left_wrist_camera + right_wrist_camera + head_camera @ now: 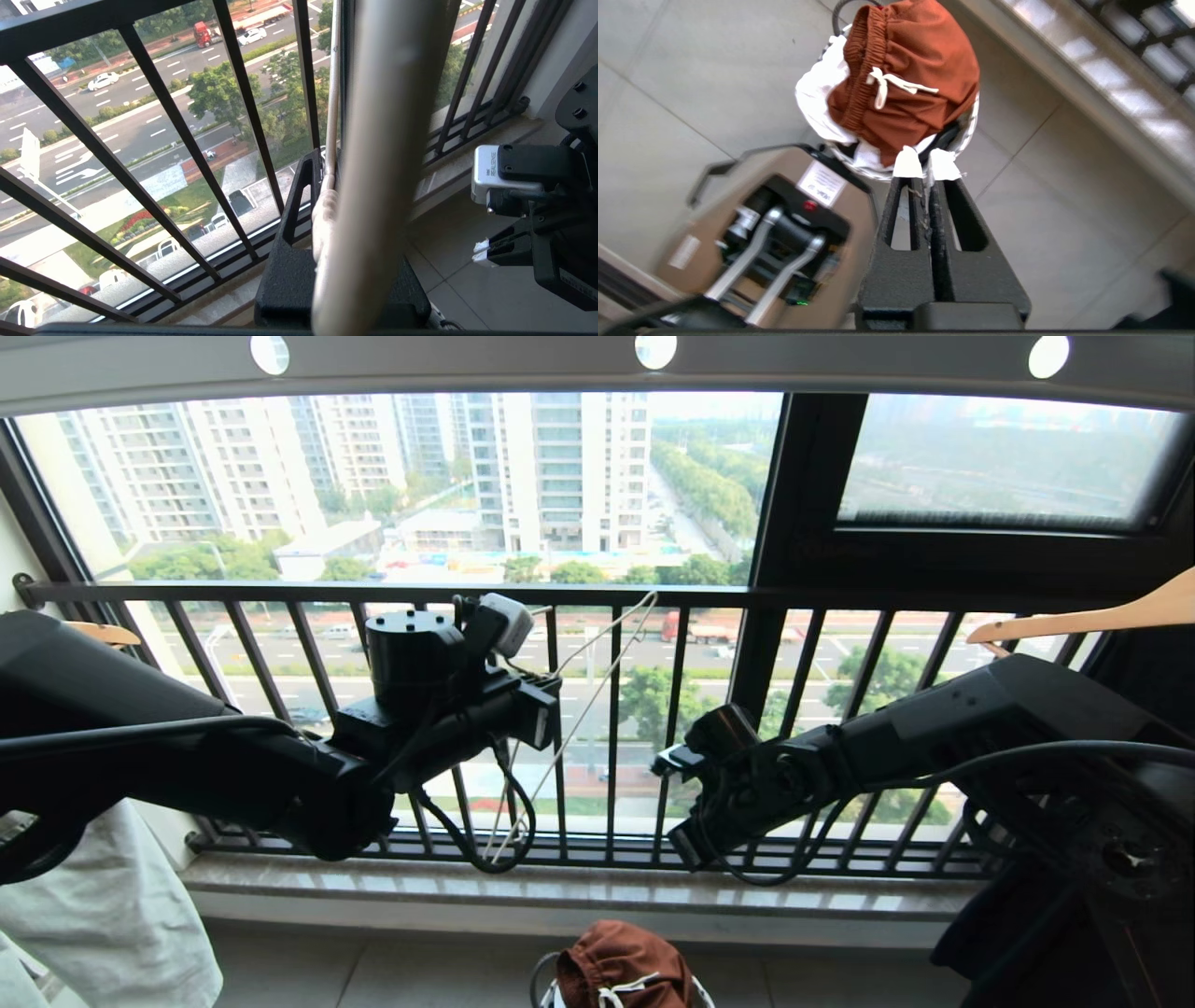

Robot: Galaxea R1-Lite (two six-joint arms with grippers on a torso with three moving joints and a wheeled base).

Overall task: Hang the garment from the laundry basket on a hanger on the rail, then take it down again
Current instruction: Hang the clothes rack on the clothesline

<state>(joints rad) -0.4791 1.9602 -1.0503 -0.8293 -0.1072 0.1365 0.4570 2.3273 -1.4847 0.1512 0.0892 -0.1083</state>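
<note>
The rust-brown garment lies bunched on top of the round laundry basket, its white drawstring showing. From the head it sits on the floor at the bottom edge. My right gripper hangs above the basket, shut with nothing between its taped tips. My left gripper is raised in front of the railing, shut on the cream wire hanger. The hanger's wire runs up from between the left gripper's fingers. The grey rail with round holes crosses overhead.
A black railing and stone sill stand ahead. A pale garment hangs at the left and a black one at the right. Wooden hangers flank the scene. The robot base is beside the basket.
</note>
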